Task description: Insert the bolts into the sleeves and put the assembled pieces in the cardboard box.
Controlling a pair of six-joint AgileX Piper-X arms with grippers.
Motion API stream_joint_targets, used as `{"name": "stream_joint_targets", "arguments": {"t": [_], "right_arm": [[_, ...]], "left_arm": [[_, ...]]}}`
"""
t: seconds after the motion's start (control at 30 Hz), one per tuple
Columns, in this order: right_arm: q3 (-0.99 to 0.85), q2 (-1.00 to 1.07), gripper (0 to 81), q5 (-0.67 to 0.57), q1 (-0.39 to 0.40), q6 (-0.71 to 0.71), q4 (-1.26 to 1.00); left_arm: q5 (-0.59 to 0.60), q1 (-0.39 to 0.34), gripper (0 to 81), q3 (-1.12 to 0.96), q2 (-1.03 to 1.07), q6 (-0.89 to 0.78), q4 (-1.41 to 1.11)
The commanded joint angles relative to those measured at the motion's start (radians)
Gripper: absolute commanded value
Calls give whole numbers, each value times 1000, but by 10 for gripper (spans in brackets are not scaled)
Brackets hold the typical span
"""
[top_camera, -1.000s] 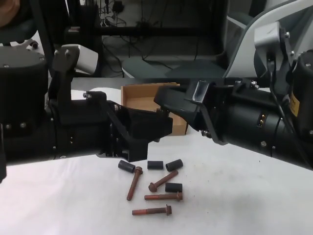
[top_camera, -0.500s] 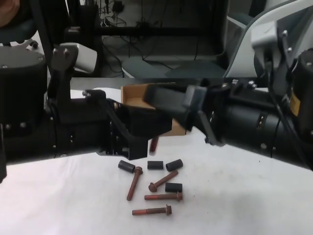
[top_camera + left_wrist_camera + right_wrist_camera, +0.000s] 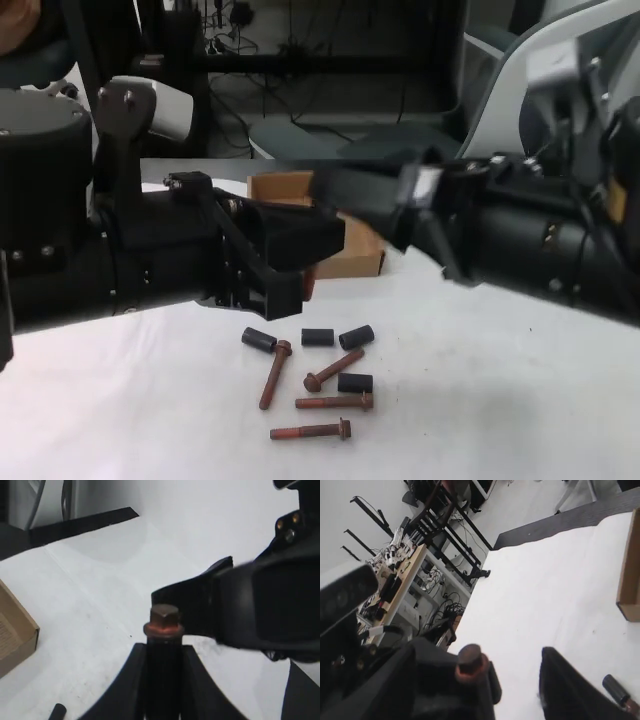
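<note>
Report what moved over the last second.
The left arm rose slightly. The right gripper kept its height above the box. The left gripper went up, and the shank of its bolt came into view beneath it. It stayed shut on the sleeve. The loose bolts, loose sleeves and box kept their places.

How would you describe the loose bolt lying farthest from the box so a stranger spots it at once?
On the white bench, bolts and sleeves lie clustered nearer the camera than the box. The wanted bolt is at the cluster's nearest edge, alone, touching no sleeve or other bolt.
</note>
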Motion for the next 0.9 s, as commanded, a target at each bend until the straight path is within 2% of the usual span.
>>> {"name": "stream_joint_targets", "arguments": {"t": [0.0, 0.17, 0.33, 0.4, 0.5, 0.57, 0.7, 0.87], "right_arm": [[-7, -35, 700, -34, -41, -11, 3], [-7, -85, 700, -109, -103, -18, 60], [-7, -162, 700, -150, -132, -157, 211], [-7, -212, 585, -149, -136, -288, 312], [-7, -280, 419, -149, -141, -412, 458], [-7, -316, 368, -123, -140, -470, 559], [-7, -376, 365, -30, -140, -554, 763], [-7, -437, 365, 4, -140, -614, 917]], "left_arm": [[-12, 2, 17, -9, 3, 56, -22], [-13, 36, 17, -18, 77, 59, -22], [-8, 95, 17, -87, 229, 101, -20], [-9, 110, 17, -147, 309, 138, 3], [-11, 119, 17, -271, 434, 219, 101], [-28, 119, 17, -356, 525, 277, 163], [-106, 123, 17, -535, 695, 331, 257], [-131, 152, 17, -758, 883, 331, 325]]}}
